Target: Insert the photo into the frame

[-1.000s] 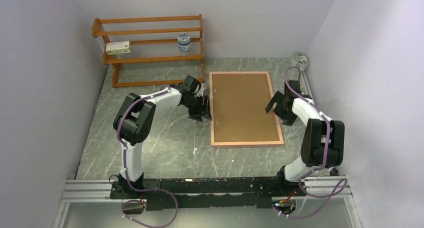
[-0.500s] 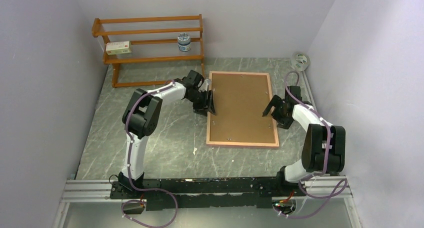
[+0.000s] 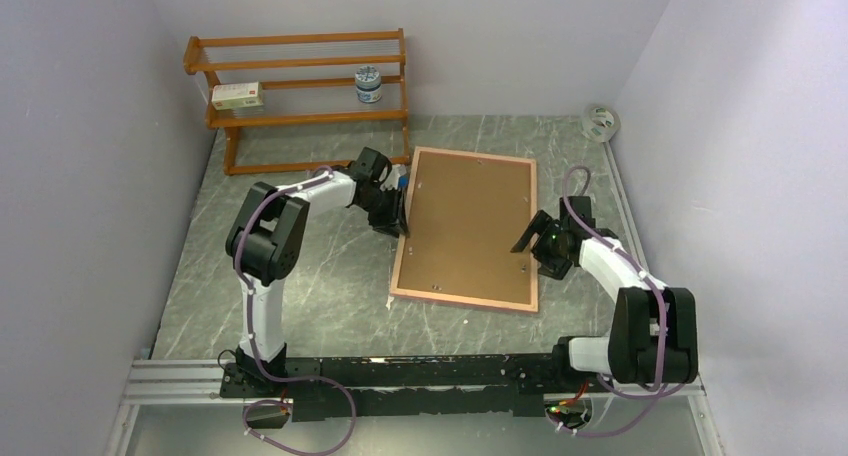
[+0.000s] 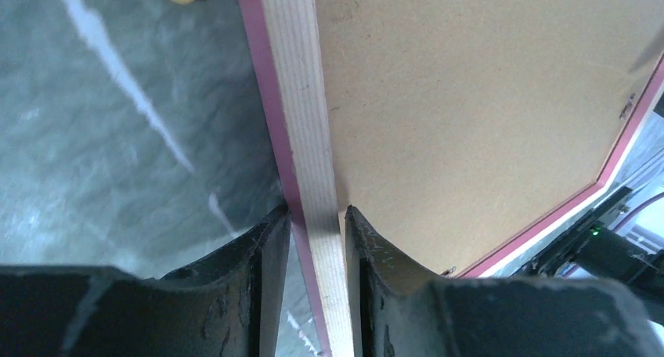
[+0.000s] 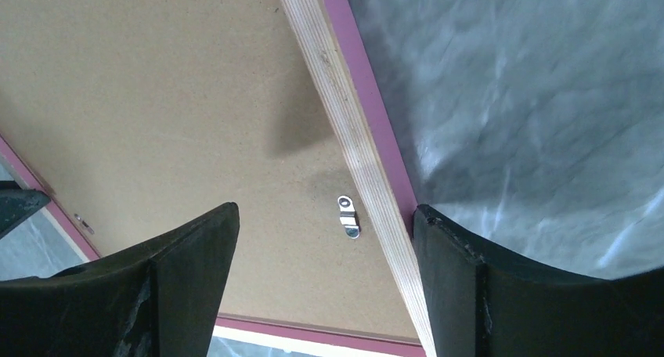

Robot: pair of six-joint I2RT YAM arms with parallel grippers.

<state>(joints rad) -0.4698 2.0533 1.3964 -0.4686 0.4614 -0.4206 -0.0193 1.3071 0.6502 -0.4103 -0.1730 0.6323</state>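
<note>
the frame (image 3: pixel 465 226) lies back up on the table (image 3: pixel 300 286); the left gripper (image 4: pixel 315 216) pinches its 9 o'clock rail, the right gripper (image 5: pixel 322 212) spread wide astride the 3 o'clock rail

We see the frame (image 3: pixel 465 228) lying skewed over the middle and right of the desk (image 3: pixel 300 276). The left gripper (image 4: pixel 315 216) pinches its left border. The right gripper (image 5: pixel 325 214) straddles its right border, jaws wide, crowding the strip along the right edge. A shelf rack (image 3: pixel 300 118) blocks the far left corner, and a tape roll (image 3: pixel 600 122) sits in the far right corner. We find bare surface along the left and near edges.
</note>
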